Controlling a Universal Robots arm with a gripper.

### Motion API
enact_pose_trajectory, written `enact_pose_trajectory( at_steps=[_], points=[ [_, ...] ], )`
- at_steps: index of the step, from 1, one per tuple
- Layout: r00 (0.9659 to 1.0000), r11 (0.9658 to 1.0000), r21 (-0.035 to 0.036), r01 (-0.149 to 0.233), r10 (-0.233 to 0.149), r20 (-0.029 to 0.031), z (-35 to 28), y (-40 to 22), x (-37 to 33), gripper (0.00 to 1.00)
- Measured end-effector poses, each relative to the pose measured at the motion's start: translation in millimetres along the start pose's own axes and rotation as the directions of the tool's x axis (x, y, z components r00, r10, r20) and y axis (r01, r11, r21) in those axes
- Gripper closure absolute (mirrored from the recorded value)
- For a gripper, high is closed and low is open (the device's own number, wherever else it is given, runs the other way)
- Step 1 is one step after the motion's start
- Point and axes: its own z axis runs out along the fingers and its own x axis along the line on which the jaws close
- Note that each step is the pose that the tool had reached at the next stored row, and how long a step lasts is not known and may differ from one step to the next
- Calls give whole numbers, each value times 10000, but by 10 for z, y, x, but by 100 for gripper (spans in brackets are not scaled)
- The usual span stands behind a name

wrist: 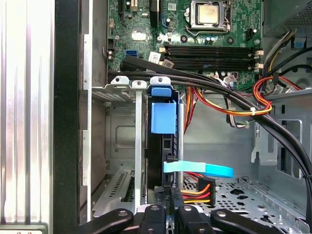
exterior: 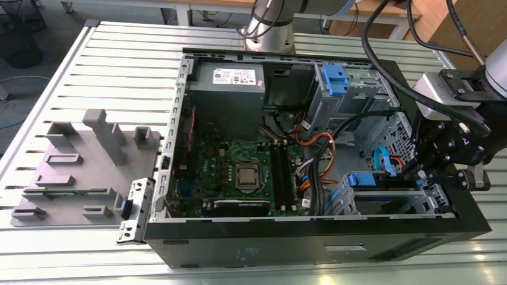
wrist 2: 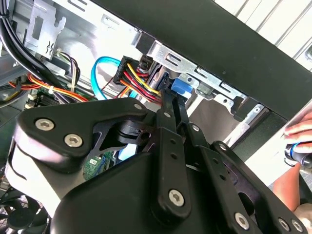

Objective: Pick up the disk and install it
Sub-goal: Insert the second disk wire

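The black computer case comes first, since its near wall is closest in the exterior view. It lies open on its side on a slatted metal table. A green motherboard covers the case floor, and a grey power-supply box sits at the far end. Outside the case, on the exterior view's left, rests a grey moulded fixture.

In the near corner on the exterior view's right is a grey drive cage. The disk stands edge-on inside it, slid down between the cage walls, with its blue handle on the side facing the motherboard. The gripper reaches in over the case wall to the disk's opposite end, where the cables are. I cannot tell whether the jaws are spread, closed, or pinching the disk's edge.

A flat blue data cable and a bundle of red, yellow and black power wires run right beside that end. A person's hand shows just outside the case.

I judge the disk to be stiff, dense for its bulk and sensitive to knocks — smooth metal that could slip. The blue handle and rails look like the safest place to hold it — not the label face.
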Motion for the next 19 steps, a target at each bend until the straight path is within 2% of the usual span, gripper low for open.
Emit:
enact_pose_trajectory(
  at_steps=[4,10,12,19],
  points=[
    [10000,10000,1,0,0,1,-29,0,-1,84],
    [10000,10000,23,2,-2,-1,-30,10,-1,84],
    [10000,10000,89,2,-2,0,-30,11,-1,84],
    [10000,10000,89,2,-2,2,-51,11,-2,84]
  ],
)
